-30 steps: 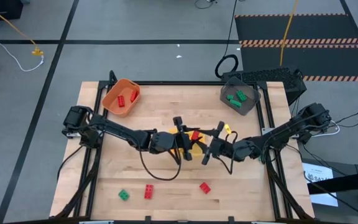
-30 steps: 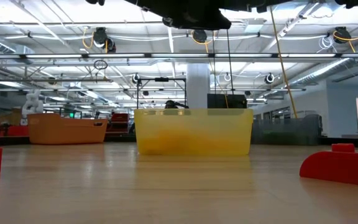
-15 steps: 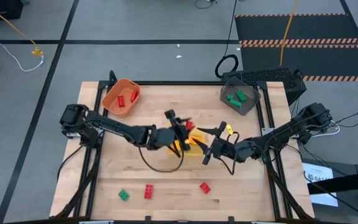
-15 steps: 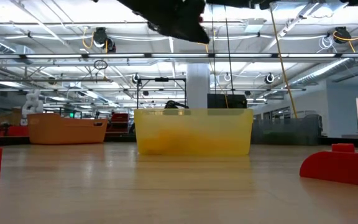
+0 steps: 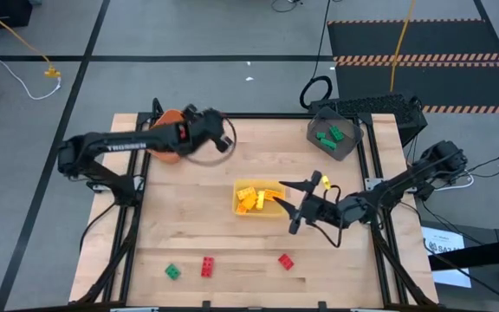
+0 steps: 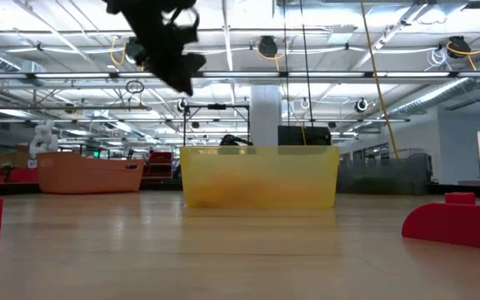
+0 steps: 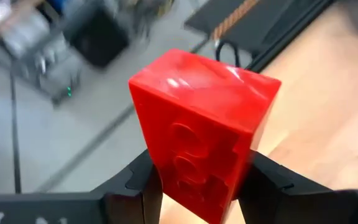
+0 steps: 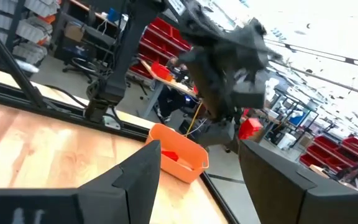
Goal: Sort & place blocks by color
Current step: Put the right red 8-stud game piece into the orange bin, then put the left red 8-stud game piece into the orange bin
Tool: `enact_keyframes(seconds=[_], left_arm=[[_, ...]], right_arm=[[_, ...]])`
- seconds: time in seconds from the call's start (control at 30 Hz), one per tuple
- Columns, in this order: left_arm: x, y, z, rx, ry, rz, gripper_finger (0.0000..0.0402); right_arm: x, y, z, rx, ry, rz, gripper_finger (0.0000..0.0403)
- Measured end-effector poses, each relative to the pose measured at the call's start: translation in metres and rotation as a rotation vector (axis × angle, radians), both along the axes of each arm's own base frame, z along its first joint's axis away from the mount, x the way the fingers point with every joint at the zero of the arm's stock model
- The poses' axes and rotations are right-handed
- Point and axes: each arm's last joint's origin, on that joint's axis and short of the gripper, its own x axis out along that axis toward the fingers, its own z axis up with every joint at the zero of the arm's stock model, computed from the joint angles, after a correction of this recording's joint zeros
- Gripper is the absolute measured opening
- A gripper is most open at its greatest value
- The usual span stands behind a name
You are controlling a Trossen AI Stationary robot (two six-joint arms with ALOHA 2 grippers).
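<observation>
my left arm covers most of the orange bin (image 5: 165, 158) from above. in the low view a red block (image 6: 455, 221) is cut by the right edge.

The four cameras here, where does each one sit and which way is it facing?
High view: overhead, looking straight down on the table; both arms show.
Low view: table height, looking level across at the yellow bin; the left arm hangs from above.
Left wrist view: on the left arm, facing the red block in the left gripper.
Right wrist view: behind the open right gripper, facing the orange bin.
Shared: right wrist and low views both show the orange bin.
</observation>
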Motion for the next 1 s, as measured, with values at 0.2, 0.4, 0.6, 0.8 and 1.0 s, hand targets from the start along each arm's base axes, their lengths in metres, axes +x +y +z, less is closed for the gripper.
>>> enact_keyframes(seconds=[0.2,0.4,0.6,0.8,1.0], left_arm=[[-0.036,0.049,-0.020,-0.246,0.096,0.176,0.0152],[-0.066,0.085,-0.032,-0.327,0.187,0.350,0.0152],[-0.090,0.103,-0.044,-0.521,0.188,0.423,0.0152],[-0.095,0.106,-0.058,-0.628,0.251,0.476,0.0175],[-0.087,0.110,-0.072,-0.640,0.311,0.448,0.0257]], right_arm=[[-0.003,0.000,0.003,0.001,-0.001,0.003,0.0210],[-0.003,-0.001,0.002,-0.002,0.010,-0.047,0.0210],[-0.004,-0.002,0.002,-0.004,0.015,-0.102,0.0210],[-0.005,-0.001,0.002,-0.003,0.016,-0.112,0.0210],[-0.006,0.000,0.002,-0.005,0.017,-0.112,0.0210]])
